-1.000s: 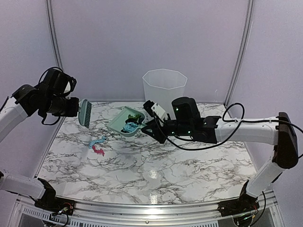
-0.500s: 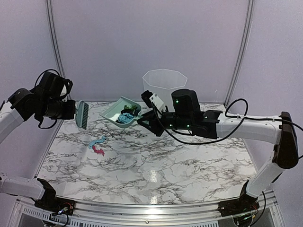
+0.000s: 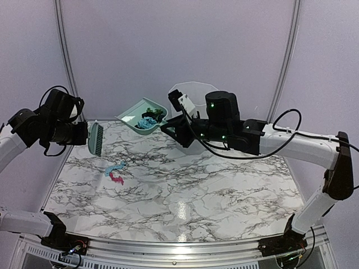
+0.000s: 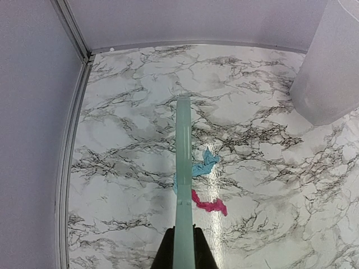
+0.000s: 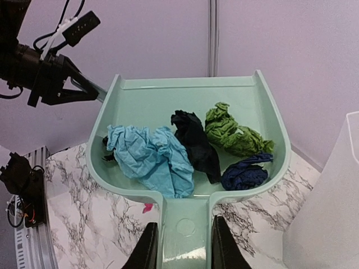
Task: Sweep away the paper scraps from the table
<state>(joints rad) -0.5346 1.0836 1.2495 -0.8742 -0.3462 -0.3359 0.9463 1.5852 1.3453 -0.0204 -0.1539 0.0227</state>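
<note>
Bench (image 3: 224, 190) of marble lies under both arms. The right arm reaches across, and the right hand (image 3: 173, 128) pinches the handle of the green dustpan (image 3: 130, 114), held high by the bin (image 3: 196, 91). The left arm bends in, and the left hand (image 3: 83, 134) pinches the brush (image 3: 96, 139) in the air. Many paper scraps (image 3: 149, 118) sit in the dustpan; a blue scrap (image 3: 116, 167) and a pink scrap (image 3: 116, 179) lie close together on the bench.

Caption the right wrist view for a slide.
Right end effector grips the dustpan handle, holding blue, black, green and navy paper scraps above the table.
</note>
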